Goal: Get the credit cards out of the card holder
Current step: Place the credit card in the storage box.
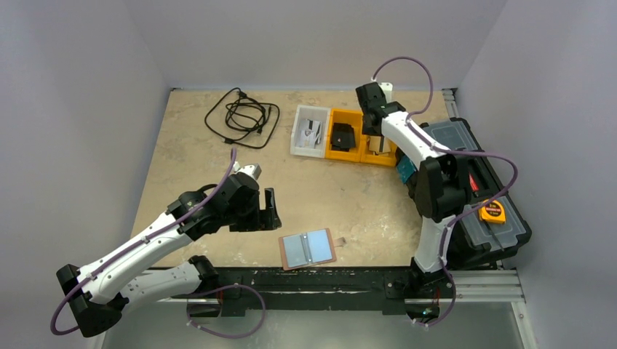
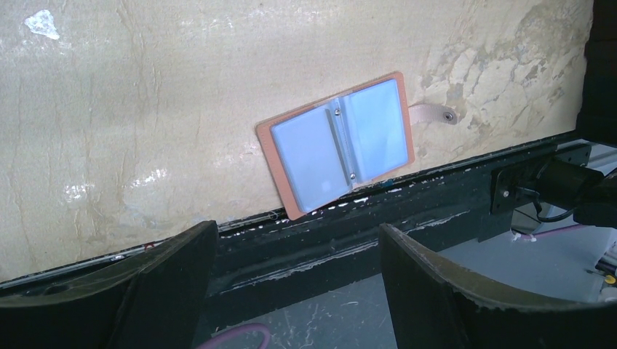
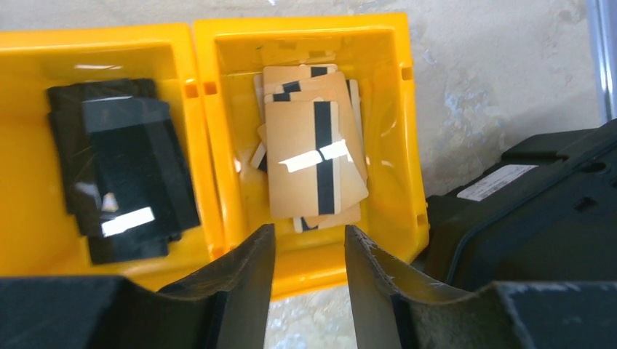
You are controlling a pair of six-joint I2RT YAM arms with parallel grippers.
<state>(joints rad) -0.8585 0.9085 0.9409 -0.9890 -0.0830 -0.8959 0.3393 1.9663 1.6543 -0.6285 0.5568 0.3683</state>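
Observation:
The card holder [image 1: 308, 249] [image 2: 336, 149] lies open and flat near the table's front edge, reddish-brown with two light blue pockets. I cannot tell whether a card sits in either pocket. My left gripper [image 1: 266, 211] [image 2: 297, 234] hovers just left of it, open and empty. My right gripper [image 1: 376, 139] [image 3: 309, 234] hangs over a yellow bin [image 3: 409, 145] at the back, jaws apart with nothing between them. Several tan credit cards [image 3: 313, 160] with black stripes lie stacked in that bin.
A second yellow bin [image 1: 345, 135] holds black flat items [image 3: 120, 167]; a white bin [image 1: 311, 131] stands left of it. A black cable [image 1: 242, 116] is coiled at the back left. A black toolbox [image 1: 480, 182] with an orange tape measure [image 1: 492, 211] fills the right side.

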